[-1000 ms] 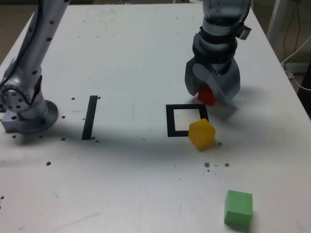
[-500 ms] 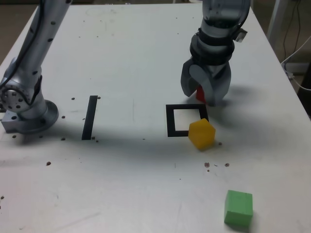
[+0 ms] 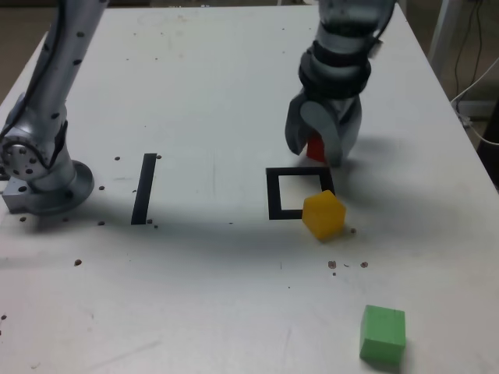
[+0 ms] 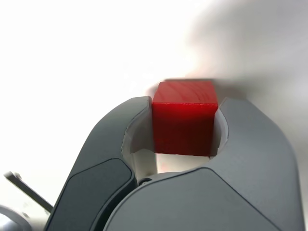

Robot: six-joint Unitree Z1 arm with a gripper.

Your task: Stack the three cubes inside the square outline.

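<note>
My gripper [image 3: 318,152] is shut on the red cube [image 3: 315,146], just behind the far edge of the square outline [image 3: 299,192] in the exterior view. In the wrist view both grey fingers press the sides of the red cube [image 4: 184,117], with my gripper [image 4: 185,130] clamped around it. The yellow cube [image 3: 323,214] sits tilted on the outline's near corner toward the exterior view's right. The green cube [image 3: 383,333] lies alone near the front of the table, toward the exterior view's right.
A straight black stripe [image 3: 144,188] lies to the exterior view's left of the outline. The arm's base [image 3: 39,175] stands at the exterior view's left edge. Small dark specks dot the white table [image 3: 218,273]. Cables hang past the table's edge at the exterior view's right.
My gripper has closed onto the red cube and shifted toward the exterior view's left, closer to the outline's far edge. Yellow and green cubes have not moved.
</note>
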